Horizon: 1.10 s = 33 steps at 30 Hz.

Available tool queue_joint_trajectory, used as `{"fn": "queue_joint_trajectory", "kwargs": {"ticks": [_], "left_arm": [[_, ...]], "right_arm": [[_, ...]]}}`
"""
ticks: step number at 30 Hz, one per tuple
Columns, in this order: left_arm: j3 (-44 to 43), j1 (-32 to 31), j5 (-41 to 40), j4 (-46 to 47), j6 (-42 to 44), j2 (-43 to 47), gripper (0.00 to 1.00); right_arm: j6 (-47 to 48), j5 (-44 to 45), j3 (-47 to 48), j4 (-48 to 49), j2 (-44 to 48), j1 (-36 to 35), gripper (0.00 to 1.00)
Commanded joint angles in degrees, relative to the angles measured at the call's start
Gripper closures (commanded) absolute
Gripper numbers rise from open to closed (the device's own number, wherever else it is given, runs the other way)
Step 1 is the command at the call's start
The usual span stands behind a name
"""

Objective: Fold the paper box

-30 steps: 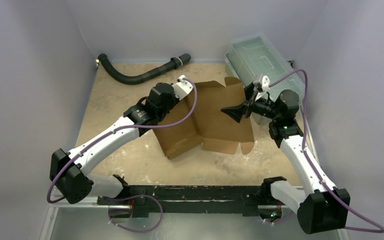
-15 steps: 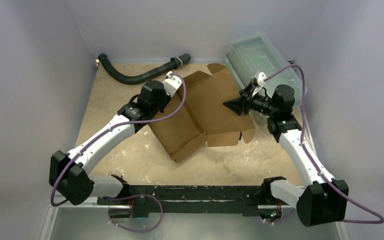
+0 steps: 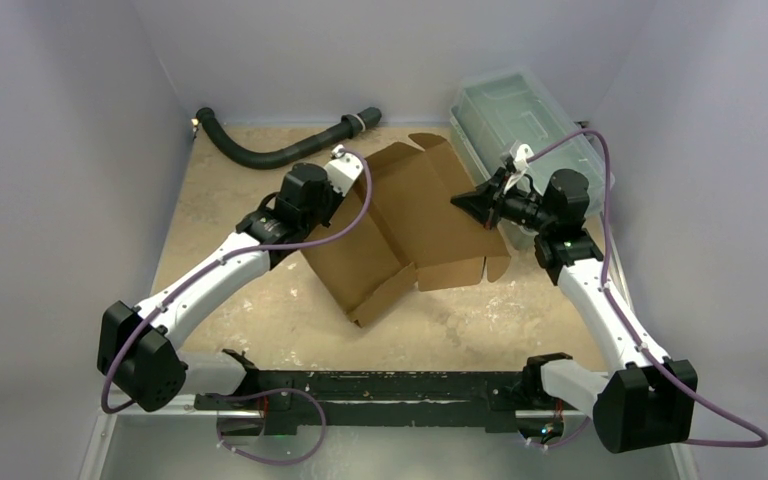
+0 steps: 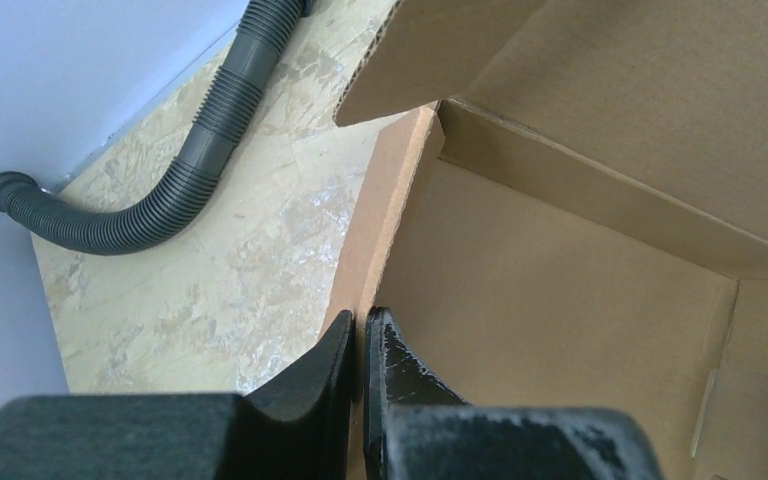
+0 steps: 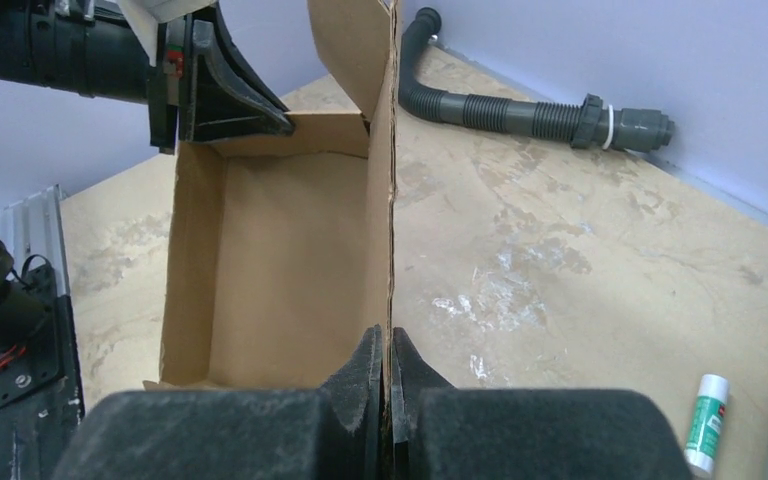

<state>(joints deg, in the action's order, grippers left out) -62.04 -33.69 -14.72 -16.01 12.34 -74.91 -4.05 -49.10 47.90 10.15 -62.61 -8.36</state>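
The paper box (image 3: 420, 220) is a brown cardboard sheet, partly raised, lying in the middle of the table between both arms. My left gripper (image 3: 356, 165) is at its far-left corner. In the left wrist view it (image 4: 363, 330) is shut on the top edge of an upright side wall of the box (image 4: 560, 260). My right gripper (image 3: 463, 200) is at the box's right side. In the right wrist view it (image 5: 388, 345) is shut on the edge of a standing panel of the box (image 5: 280, 260). The left gripper (image 5: 282, 118) shows there at the box's far end.
A black corrugated hose (image 3: 280, 150) lies along the back wall. A clear greenish plastic bin (image 3: 520, 115) stands at the back right, just behind my right wrist. A small glue stick (image 5: 706, 420) lies on the table near the bin. A black rail (image 3: 380, 385) runs along the near edge.
My right gripper has closed from open onto the box's right panel. The box and left gripper shifted left and toward the back, then stayed still.
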Motion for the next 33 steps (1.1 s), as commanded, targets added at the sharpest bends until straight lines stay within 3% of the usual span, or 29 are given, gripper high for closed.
{"fn": "queue_joint_trajectory", "kwargs": {"ticks": [1, 4, 13, 19, 28, 33], "left_arm": [[1.2, 0.0, 3.5, 4.3, -4.2, 1.7, 1.00], [2.6, 0.4, 3.1, 4.2, -3.9, 1.7, 1.00], [4.5, 0.8, 1.9, 4.1, -1.5, 2.1, 0.83], [4.7, 0.8, -0.4, 3.3, 0.7, 1.5, 0.80], [6.2, 0.7, -4.2, 3.9, 3.5, 2.4, 0.62], [6.3, 0.7, -5.2, 3.6, 4.0, 3.1, 0.61]], "right_arm": [[0.9, 1.8, 1.9, -0.2, 1.3, -0.6, 1.00], [0.9, 2.2, 1.8, -0.2, 1.8, -0.6, 1.00], [0.9, 2.7, 1.8, -0.2, 1.5, -0.6, 1.00], [0.9, 2.7, 1.7, -0.2, 1.2, -0.6, 1.00], [1.0, 2.2, 1.5, 0.0, 0.8, -0.6, 1.00], [1.1, 2.1, 1.4, 0.1, 0.8, -0.6, 1.00]]}}
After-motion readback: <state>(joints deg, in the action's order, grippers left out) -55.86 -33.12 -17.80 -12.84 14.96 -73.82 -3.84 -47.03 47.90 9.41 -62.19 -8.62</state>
